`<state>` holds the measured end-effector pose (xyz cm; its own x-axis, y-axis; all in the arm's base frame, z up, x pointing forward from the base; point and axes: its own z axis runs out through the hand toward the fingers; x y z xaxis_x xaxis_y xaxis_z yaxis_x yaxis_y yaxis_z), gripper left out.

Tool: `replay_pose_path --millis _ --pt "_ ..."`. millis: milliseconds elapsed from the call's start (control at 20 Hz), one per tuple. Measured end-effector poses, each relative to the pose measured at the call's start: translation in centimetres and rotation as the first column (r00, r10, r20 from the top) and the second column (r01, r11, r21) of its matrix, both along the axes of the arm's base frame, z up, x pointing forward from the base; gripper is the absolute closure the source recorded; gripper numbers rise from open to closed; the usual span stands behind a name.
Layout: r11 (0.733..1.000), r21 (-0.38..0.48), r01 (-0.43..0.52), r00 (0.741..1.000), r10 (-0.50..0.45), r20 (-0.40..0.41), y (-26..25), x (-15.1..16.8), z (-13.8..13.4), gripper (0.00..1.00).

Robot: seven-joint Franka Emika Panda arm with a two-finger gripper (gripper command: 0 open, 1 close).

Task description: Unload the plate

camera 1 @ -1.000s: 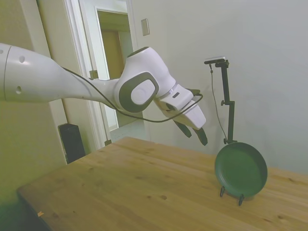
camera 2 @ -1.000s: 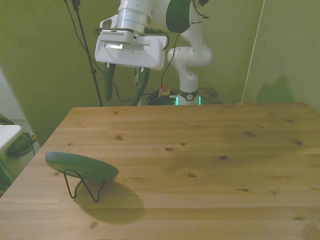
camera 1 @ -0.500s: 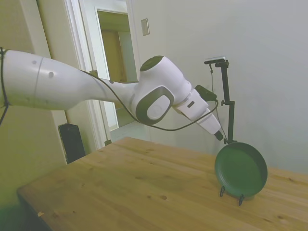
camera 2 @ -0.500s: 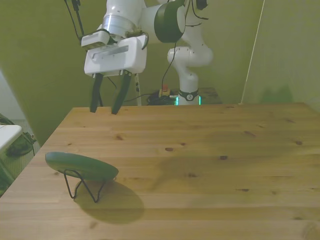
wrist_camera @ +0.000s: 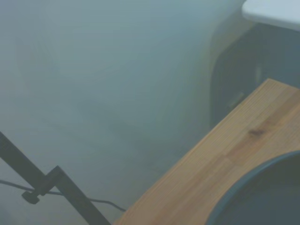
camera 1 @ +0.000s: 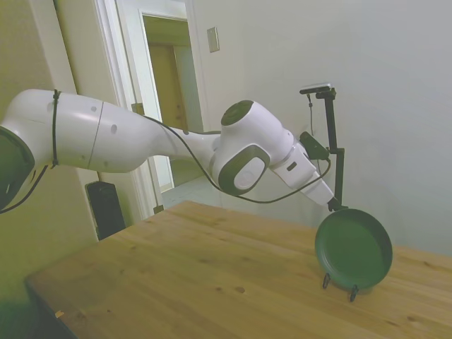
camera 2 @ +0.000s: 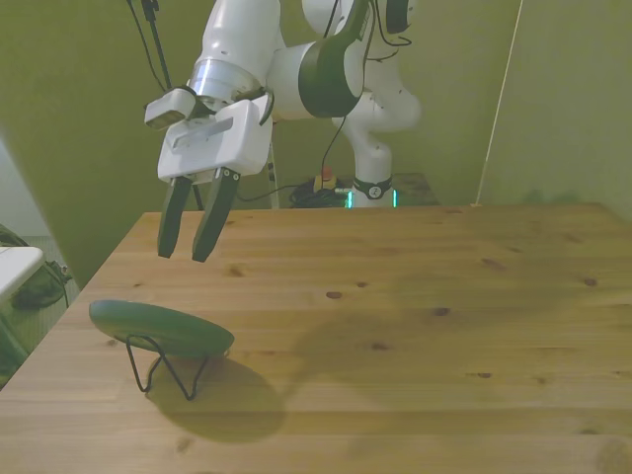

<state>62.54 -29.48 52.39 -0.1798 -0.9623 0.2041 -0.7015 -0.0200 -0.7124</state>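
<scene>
the plate leans in a thin wire stand near the table edge at the front view's left. the gripper hangs above and behind its upper rim, fingers apart and holding nothing. if you descend off-centre, you risk nudging the rim, tipping the plate off its stand or sliding both toward the edge.

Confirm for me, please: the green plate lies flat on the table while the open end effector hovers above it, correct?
Not quite. The green plate stands tilted on a thin black wire stand, not flat on the table; the side view shows this. The open end effector does hover above it.
</scene>
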Motion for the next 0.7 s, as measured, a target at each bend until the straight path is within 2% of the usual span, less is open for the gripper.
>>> replay_pose_path --millis 300,700 --pt "0.997 0.007 0.072 0.997 -0.072 0.013 -3.1 1.3 -0.9 0.0" --pt "0.997 0.009 0.074 0.997 -0.074 -0.003 -3.1 4.1 -3.7 0.0"
